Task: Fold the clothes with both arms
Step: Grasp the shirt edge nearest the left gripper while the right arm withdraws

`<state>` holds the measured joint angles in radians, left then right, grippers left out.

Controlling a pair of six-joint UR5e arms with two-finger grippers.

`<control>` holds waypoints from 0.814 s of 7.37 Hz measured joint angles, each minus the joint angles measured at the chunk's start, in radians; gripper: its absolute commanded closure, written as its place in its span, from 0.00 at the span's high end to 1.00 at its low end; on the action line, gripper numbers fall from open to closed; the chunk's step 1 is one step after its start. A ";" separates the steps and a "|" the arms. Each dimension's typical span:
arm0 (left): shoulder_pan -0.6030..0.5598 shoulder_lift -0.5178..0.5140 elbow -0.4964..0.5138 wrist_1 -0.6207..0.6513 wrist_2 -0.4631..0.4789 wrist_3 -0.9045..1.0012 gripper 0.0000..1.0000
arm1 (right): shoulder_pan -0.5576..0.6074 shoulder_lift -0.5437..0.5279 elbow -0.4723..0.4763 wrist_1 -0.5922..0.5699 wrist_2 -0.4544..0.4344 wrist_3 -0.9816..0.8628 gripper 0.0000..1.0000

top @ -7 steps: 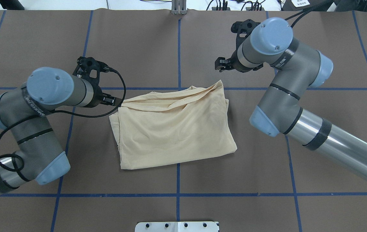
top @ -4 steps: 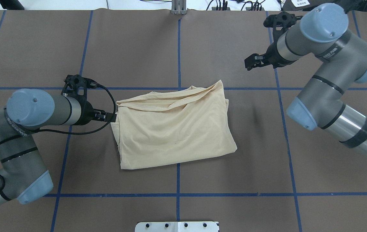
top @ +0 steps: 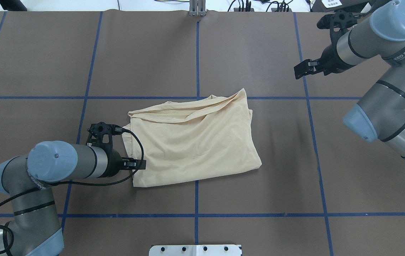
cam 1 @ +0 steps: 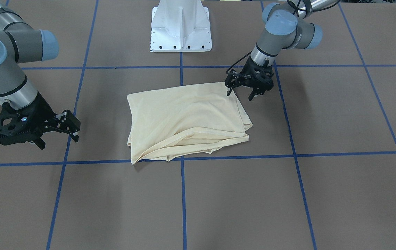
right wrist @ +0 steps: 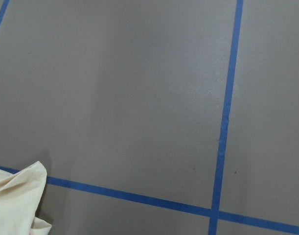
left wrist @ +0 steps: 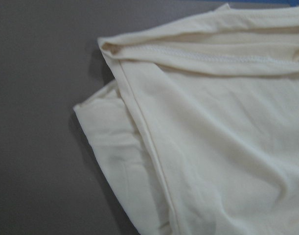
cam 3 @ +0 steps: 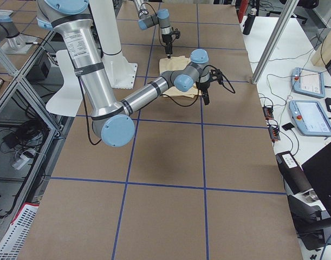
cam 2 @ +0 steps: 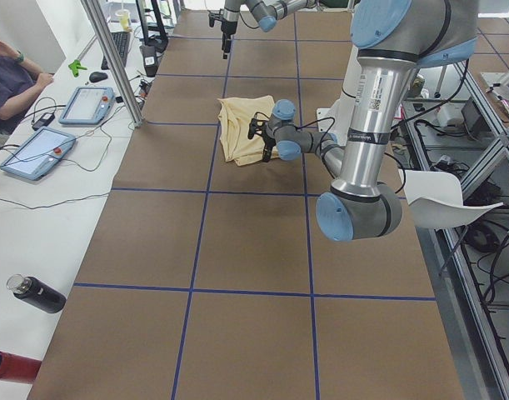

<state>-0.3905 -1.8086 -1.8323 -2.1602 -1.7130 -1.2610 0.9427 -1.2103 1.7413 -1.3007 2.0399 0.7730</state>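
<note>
**One T-shirt, two arms, two tools.** The single cream T-shirt [top: 195, 142], folded to a rough rectangle with its plain side up, lies at the middle of the table [top: 259, 53]. The left tool [cam 1: 240, 94], jaws spread, stands at the shirt's corner nearest the robot. The right tool [cam 1: 59, 143], likewise spread and empty, hangs well apart. Judged step: positioning for a further fold. Next, the left tool must pinch every layer and the right must reach the matching corner.

Jaws apart on both; left end effector [cam 1: 239, 96] low, right end effector [cam 1: 58, 139] higher.
</note>
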 measured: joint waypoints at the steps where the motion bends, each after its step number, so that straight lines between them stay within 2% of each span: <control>1: 0.024 -0.001 -0.005 -0.003 0.009 -0.020 0.61 | 0.000 0.000 0.000 0.000 0.000 -0.001 1.00; 3: 0.048 -0.001 -0.008 -0.004 0.016 -0.029 0.61 | -0.001 0.000 0.000 0.000 -0.002 -0.001 1.00; 4: 0.055 -0.001 -0.008 -0.003 0.017 -0.030 0.49 | -0.001 0.001 -0.001 0.000 -0.003 -0.001 1.00; 5: 0.061 -0.001 -0.008 -0.003 0.019 -0.031 0.12 | -0.001 0.001 -0.002 0.000 -0.004 0.000 1.00; 6: 0.064 0.000 -0.008 -0.002 0.020 -0.032 0.00 | -0.001 0.002 -0.003 0.000 -0.005 0.000 1.00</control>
<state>-0.3269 -1.8084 -1.8405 -2.1626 -1.6935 -1.2928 0.9414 -1.2080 1.7384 -1.3008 2.0353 0.7729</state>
